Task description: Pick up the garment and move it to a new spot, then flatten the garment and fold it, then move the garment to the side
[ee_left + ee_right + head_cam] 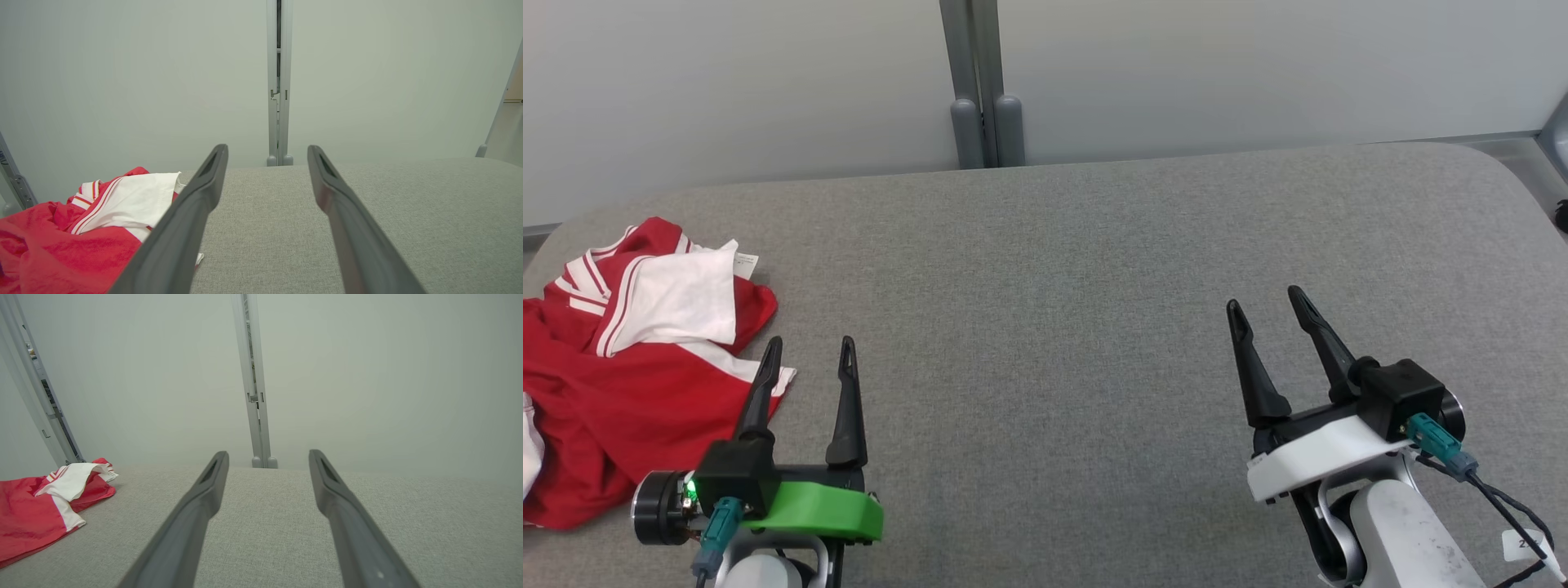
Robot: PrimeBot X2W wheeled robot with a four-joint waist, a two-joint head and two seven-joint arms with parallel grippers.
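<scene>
The garment (621, 367) is a red piece with white panels and stripes, lying crumpled at the left end of the grey padded table (1062, 294). My left gripper (809, 345) stands open just right of its edge, nothing between the fingers; the left finger overlaps the cloth's white hem in the head view. In the left wrist view the garment (81, 228) lies left of the left gripper (267, 150). My right gripper (1264, 297) is open over bare table at the right, far from the cloth. The right wrist view has the garment (36, 506) far left and the right gripper (267, 454) open.
A pale wall with a grey vertical post (982, 90) runs behind the table's far edge. The table's rounded corners sit at the far left and far right. Wide bare grey surface stretches between the two grippers.
</scene>
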